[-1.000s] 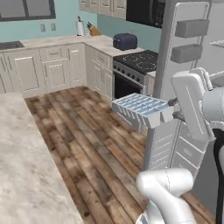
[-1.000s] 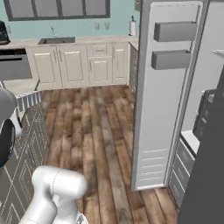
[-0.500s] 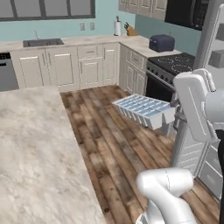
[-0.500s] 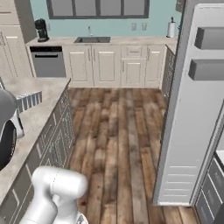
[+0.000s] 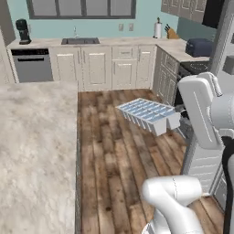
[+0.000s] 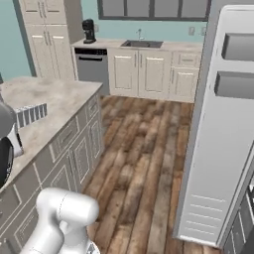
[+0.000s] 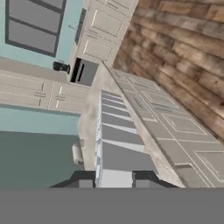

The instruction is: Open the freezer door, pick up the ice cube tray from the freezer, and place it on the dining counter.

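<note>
The pincer [image 7: 114, 181] is clamping one short end of the ice cube tray [image 5: 148, 114], its two dark tips sitting either side of the tray wall in the hand view. The tray is hanging out level over the wooden floor [image 5: 114, 151], well apart from the dining bench [image 5: 36, 151], which is lying off to the robot's left with its beige marbled top. The freezer door [image 6: 218, 139] is standing open on the right.

The step in hand looks like the carry toward the bench. Because the tray is being held by one end only, its far end is acting as a lever, so smooth, slow travel is probably what is wanted; a sharp swing could twist it in the grip. Keeping it level and above the bench edge until it is well over the stone seems wise, then lowering it flat before releasing. Choosing a bare spot away from the edge should be reducing the risk of it tipping off.
</note>
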Controlling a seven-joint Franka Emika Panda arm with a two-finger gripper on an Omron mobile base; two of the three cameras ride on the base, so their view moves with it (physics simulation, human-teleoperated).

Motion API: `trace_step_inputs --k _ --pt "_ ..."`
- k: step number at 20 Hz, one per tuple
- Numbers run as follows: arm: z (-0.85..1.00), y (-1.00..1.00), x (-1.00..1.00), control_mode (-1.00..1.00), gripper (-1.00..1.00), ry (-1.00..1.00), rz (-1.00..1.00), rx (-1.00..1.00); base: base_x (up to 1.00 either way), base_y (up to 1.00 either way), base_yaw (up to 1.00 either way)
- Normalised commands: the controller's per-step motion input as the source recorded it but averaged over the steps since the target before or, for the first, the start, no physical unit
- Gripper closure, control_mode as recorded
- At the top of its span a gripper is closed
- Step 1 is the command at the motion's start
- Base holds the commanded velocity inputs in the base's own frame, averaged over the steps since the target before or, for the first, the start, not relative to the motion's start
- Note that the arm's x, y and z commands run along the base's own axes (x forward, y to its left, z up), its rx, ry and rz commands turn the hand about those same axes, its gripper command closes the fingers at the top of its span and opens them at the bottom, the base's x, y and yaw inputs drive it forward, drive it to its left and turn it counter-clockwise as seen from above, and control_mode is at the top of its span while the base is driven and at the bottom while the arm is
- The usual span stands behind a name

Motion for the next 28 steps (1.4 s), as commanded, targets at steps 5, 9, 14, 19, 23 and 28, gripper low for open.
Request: trace_step_inputs --k 5,9,14,19,23,28 --pt "0.0 0.0 0.0 1.0 1.0 0.0 0.0 0.0 -0.29 -0.6 0.45" --pt "0.0 0.0 0.0 1.0 1.0 0.0 0.0 0.0 -0.55 0.2 0.58" --pt "0.0 0.0 0.0 1.0 1.0 0.0 0.0 0.0 -0.35 0.19 0.56" --pt "0.0 0.0 0.0 1.0 1.0 0.0 0.0 0.0 -0.22 0.28 0.54" --pt "0.0 0.0 0.0 1.0 1.0 0.0 0.0 0.0 0.0 0.65 0.57" --pt "0.0 0.0 0.0 1.0 1.0 0.0 0.0 0.0 0.0 0.78 0.55"
